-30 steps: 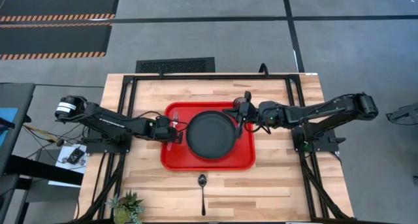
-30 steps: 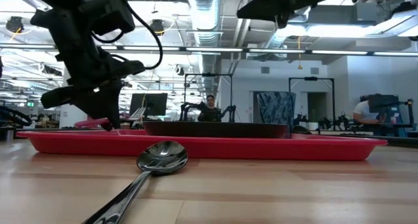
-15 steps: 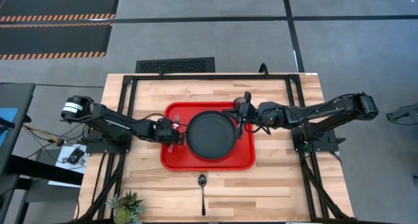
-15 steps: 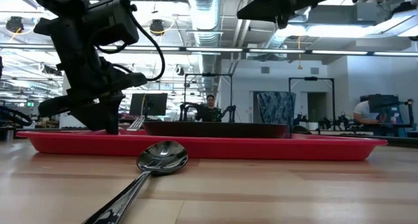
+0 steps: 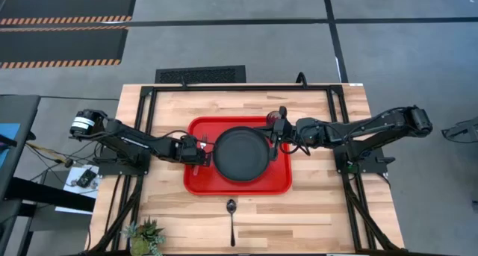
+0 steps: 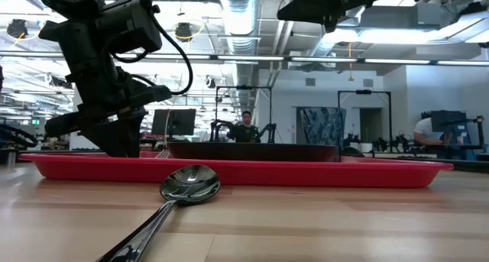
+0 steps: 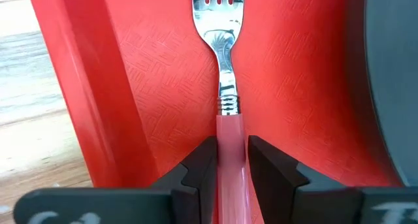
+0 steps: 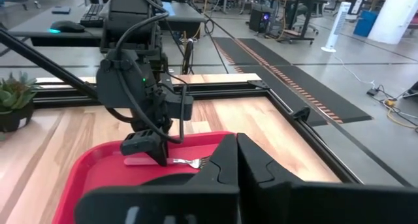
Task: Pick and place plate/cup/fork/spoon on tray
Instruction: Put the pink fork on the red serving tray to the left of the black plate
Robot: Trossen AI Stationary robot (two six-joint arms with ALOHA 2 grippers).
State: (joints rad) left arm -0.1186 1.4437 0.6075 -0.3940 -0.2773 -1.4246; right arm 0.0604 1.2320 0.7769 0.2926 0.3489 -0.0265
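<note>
The step in hand looks like the release of the slim fork with pink handle and silvery tines (image 7: 226, 87). It lies flat on the floor of the large bright red plastic tray (image 5: 280, 183), at the tray's left side, just beside the round matte black plate (image 5: 240, 152) in the tray's middle. The left gripper (image 7: 230, 160) is low over the handle, jaws narrow on both sides of it; if they grip or let go, I cannot tell.

Right gripper (image 5: 278, 129), jaws shut and empty, hovers at the far right tray corner, near the small tinted glass cup (image 5: 272, 119) standing there.

Next, prob. the left gripper must open more, lift away, then go for the small shiny metal spoon (image 5: 231, 215), which lies on the wooden table (image 5: 314, 211), near side, outside the tray.
</note>
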